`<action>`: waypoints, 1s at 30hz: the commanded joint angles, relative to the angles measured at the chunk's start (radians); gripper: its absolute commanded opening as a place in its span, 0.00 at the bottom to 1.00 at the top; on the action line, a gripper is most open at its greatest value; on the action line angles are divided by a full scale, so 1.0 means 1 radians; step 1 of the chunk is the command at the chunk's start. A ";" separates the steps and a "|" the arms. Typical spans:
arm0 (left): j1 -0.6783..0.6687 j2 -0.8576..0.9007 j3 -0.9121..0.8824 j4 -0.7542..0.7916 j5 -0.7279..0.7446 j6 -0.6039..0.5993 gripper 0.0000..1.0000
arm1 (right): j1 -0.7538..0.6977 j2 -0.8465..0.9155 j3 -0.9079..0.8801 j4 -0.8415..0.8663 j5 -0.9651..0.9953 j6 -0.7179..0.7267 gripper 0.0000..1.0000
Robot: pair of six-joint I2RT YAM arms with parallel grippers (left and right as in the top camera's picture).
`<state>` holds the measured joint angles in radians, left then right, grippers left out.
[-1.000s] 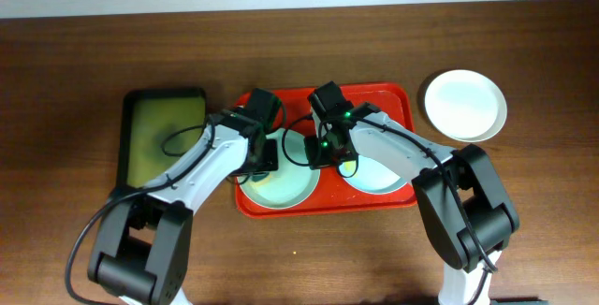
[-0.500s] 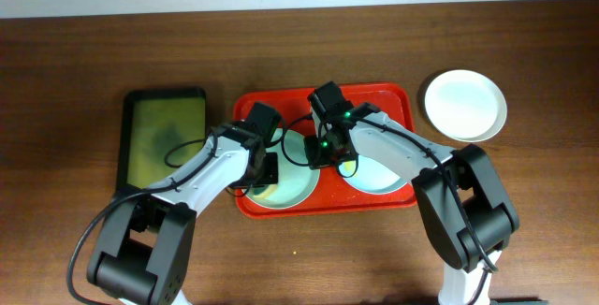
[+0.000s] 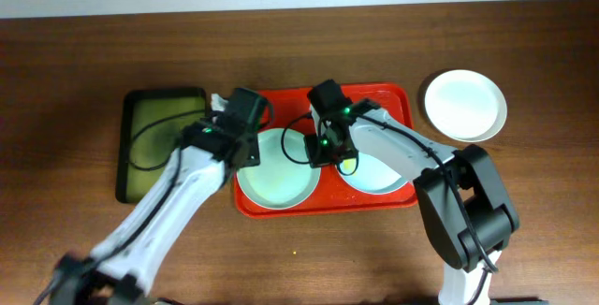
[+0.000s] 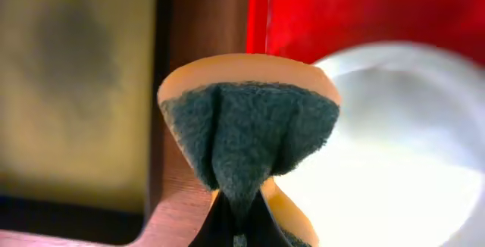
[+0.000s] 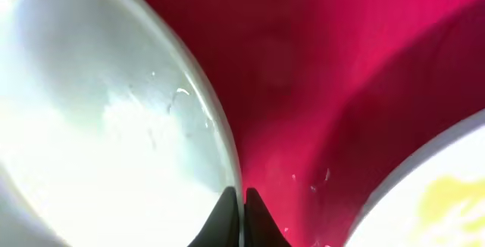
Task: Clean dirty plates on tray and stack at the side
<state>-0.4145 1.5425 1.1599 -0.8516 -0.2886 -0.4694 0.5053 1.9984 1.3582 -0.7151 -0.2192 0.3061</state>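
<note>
Two pale mint plates lie on the red tray [image 3: 393, 99]. My left gripper [image 3: 248, 148] hangs over the tray's left rim, beside the left plate [image 3: 276, 181]. It is shut on a sponge [image 4: 250, 133], dark green with a yellow edge, pinched at the bottom of the left wrist view [image 4: 239, 228]. Behind the sponge show the pale plate [image 4: 394, 164] and the red tray [image 4: 364, 12]. My right gripper [image 3: 326, 151] is shut on the left plate's rim [image 5: 220, 156], fingertips together [image 5: 242, 209]. The right plate [image 3: 379, 176] shows a yellowish smear [image 5: 447, 194]. A white plate [image 3: 465, 105] rests on the table, right of the tray.
A black-rimmed olive-green tray [image 3: 154, 141] lies left of the red one and appears in the left wrist view [image 4: 76, 88] too. Brown wooden table [image 3: 309, 258] surrounds both trays. The two arms' bases stand at the near edge.
My left gripper with the sponge has moved from over the left plate up and to the left, to the tray's left rim. The right gripper has stayed put.
</note>
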 commanded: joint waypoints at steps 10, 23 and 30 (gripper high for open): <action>0.288 -0.201 0.018 -0.145 0.063 -0.016 0.00 | 0.072 -0.001 0.565 -0.471 0.578 -0.093 0.04; 0.413 -0.200 0.017 -0.180 0.065 -0.016 0.00 | 0.377 -0.001 0.718 -0.524 1.559 -0.416 0.04; 0.413 -0.200 0.017 -0.180 0.084 -0.016 0.00 | 0.432 -0.001 0.718 -0.500 1.725 -0.534 0.04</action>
<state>-0.0059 1.3609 1.1648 -1.0298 -0.2165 -0.4759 0.9302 2.0018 2.0533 -1.2186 1.3720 -0.1677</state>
